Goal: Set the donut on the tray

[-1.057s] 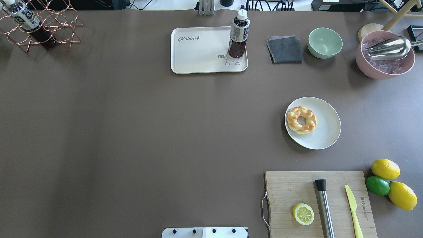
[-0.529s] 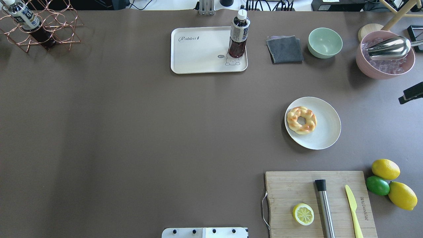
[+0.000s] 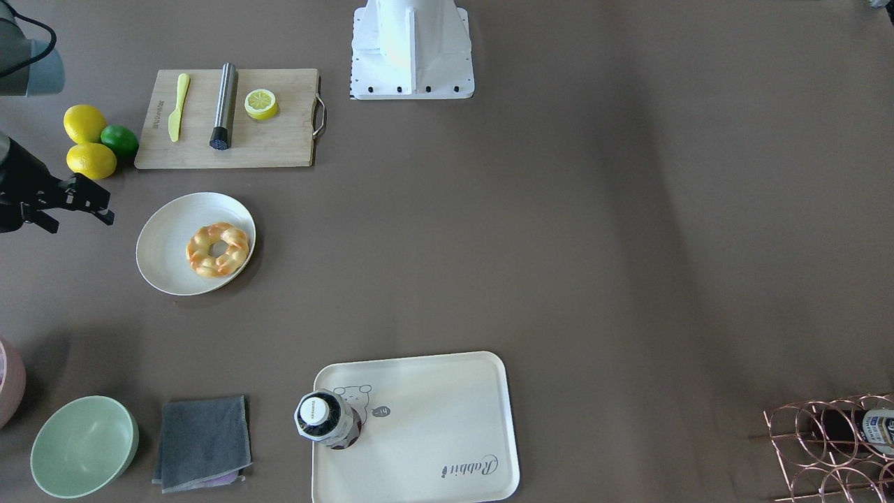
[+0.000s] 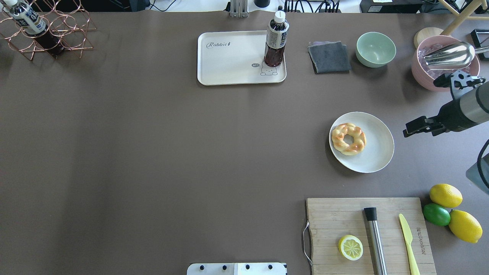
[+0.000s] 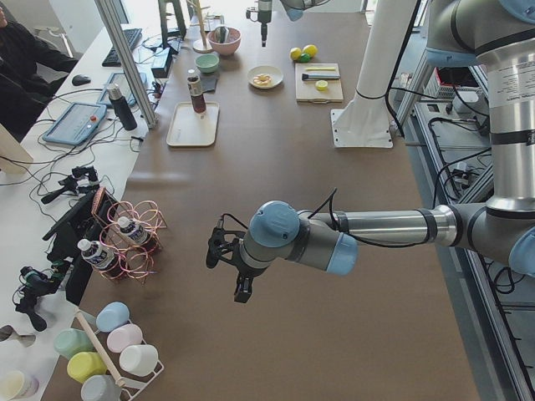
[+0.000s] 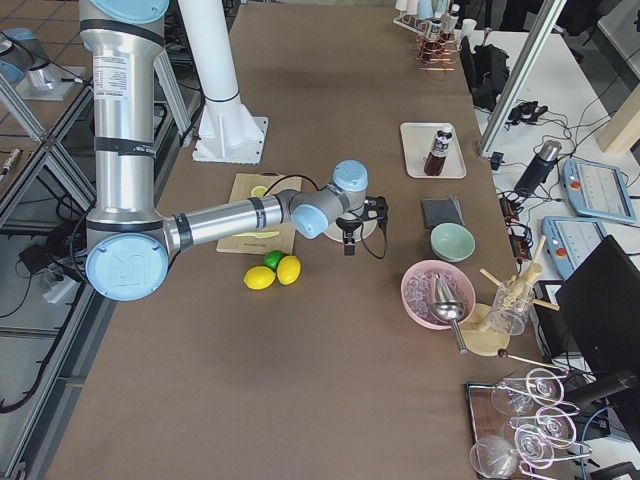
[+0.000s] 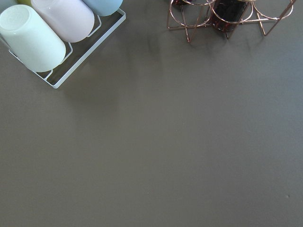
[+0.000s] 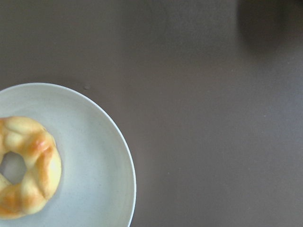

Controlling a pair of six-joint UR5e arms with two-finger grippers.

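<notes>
Approach to the donut (image 4: 348, 138): right gripper (image 4: 412, 128) level with the plate (image 4: 380, 152)

Fingers apart and holding nothing, the right gripper hovers above bare table just off the outer edge of the round white plate, on the side away from the tray (image 4: 229, 61). Its wrist camera looks down on the plate's rim and only one side of the braided ring, so by my reading it is not yet centred for a grasp. The spread jaws suit the pastry, which lies flat and would need to be taken across one side of the ring.

The donut rests on the half of the plate nearer the tray, untouched. The tray sits well apart, toward the far edge of the table. A dark drink bottle (image 4: 276, 42) stands upright on its bear-drawing corner, the corner closest to the plate; the rest of the tray is bare. Brushing that bottle on the way in looks like the main risk, so the lettered half seems the safer spot.

Close behind the gripper is a pink bowl (image 4: 418, 72) of ice with a metal scoop (image 4: 449, 55); a green bowl (image 4: 376, 49) and a grey cloth (image 4: 329, 57) lie between it and the tray. A cutting board (image 4: 336, 217) with a lemon half (image 4: 350, 247) lies on the near side.

The left gripper (image 5: 227, 271) hangs at the table's other end near a copper wire rack (image 5: 134, 238); I cannot tell whether it is open.
</notes>
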